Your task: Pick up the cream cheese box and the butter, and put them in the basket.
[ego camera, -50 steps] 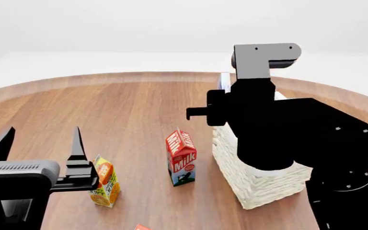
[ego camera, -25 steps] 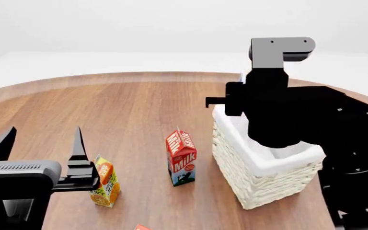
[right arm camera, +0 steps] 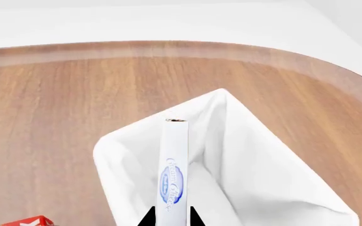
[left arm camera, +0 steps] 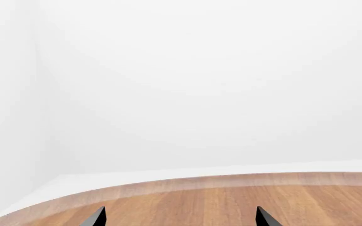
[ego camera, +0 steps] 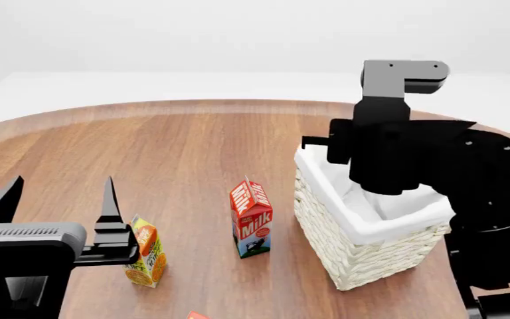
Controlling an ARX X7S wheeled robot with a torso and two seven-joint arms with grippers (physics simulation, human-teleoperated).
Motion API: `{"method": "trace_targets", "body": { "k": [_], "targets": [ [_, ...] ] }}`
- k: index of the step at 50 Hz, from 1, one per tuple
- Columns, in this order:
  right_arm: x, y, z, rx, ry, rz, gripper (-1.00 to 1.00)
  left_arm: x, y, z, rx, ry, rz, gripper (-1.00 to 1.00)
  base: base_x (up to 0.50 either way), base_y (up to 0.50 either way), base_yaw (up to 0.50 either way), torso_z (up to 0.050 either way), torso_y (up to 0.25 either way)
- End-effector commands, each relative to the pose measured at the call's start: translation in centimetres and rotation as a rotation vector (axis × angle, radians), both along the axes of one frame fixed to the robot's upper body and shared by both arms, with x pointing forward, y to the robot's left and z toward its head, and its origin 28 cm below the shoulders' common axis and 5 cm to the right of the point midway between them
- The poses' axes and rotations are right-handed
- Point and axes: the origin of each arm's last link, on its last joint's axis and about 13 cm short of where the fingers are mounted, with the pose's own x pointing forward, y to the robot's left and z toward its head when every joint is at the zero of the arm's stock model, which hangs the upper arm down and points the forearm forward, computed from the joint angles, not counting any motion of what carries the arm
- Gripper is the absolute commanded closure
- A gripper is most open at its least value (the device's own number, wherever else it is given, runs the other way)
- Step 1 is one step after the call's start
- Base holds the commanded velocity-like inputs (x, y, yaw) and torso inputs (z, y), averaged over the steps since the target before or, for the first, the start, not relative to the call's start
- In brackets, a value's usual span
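Observation:
In the right wrist view the cream cheese box [right arm camera: 174,169], thin and white with blue lettering, is seen edge-on. My right gripper [right arm camera: 171,214] is shut on its near end and holds it above the open basket [right arm camera: 263,160]. In the head view the white wicker basket [ego camera: 352,259] stands at the right, with the black right arm [ego camera: 397,153] over it, hiding the box. Only an orange-red corner of the butter [ego camera: 196,315] shows at the bottom edge. My left gripper [ego camera: 56,199] is open and empty at the lower left, its fingertips [left arm camera: 98,217] wide apart over bare wood.
A red milk carton [ego camera: 252,218] stands just left of the basket, its top [right arm camera: 27,221] also showing in the right wrist view. An orange juice carton [ego camera: 145,252] stands beside my left gripper. The round wooden table [ego camera: 184,146] curves away behind.
My right arm has swung to the right with the cream cheese box, uncovering the basket's white liner. The left arm and the cartons have not moved.

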Motion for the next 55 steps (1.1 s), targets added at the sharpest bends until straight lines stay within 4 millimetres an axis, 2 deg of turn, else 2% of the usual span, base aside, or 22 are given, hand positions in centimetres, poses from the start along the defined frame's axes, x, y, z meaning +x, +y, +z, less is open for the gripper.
{"method": "trace_targets", "body": {
  "k": [1, 25, 33, 55],
  "targets": [
    [0.5, -0.4, 0.2, 0.009, 0.016, -0.053, 1.0, 0.0, 0.0, 0.0, 0.0, 0.001, 0.001, -1.0, 0.0, 0.0, 0.0, 0.0, 0.0],
    [1.2, -0.4, 0.0, 0.052, 0.088, -0.052, 1.0, 0.1, -0.1, 0.0, 0.001, 0.002, -0.004, -1.0, 0.0, 0.0, 0.0, 0.001, 0.0],
    [1.9, -0.6, -0.9, 0.06, 0.127, -0.074, 1.0, 0.1, -0.1, -0.1, 0.001, 0.002, -0.003, -1.0, 0.0, 0.0, 0.0, 0.0, 0.001],
    [2.4, -1.2, -1.4, 0.074, 0.143, -0.123, 1.0, 0.0, -0.1, 0.0, 0.003, 0.002, -0.002, -1.0, 0.0, 0.0, 0.0, 0.0, 0.0]
  ]
}}
